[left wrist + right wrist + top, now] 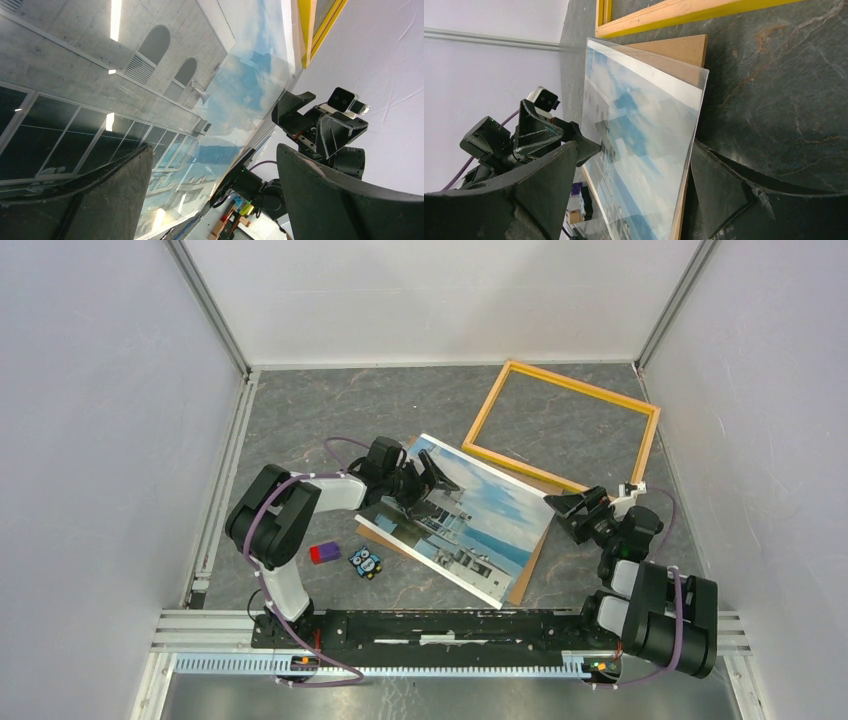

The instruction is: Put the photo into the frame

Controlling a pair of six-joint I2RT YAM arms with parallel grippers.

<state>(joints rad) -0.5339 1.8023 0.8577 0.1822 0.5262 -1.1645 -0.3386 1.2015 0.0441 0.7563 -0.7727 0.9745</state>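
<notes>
Glossy rectangular photo (470, 520) overlies matte brown hardboard (674, 52); thin yellow wooden frame (584, 387) beyond.

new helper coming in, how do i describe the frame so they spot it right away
Look at the grey table and go to its far right corner. The frame lies there: an empty yellow-orange wooden rectangle with the tabletop showing through, unlike the printed photo and brown board just in front of it.
</notes>
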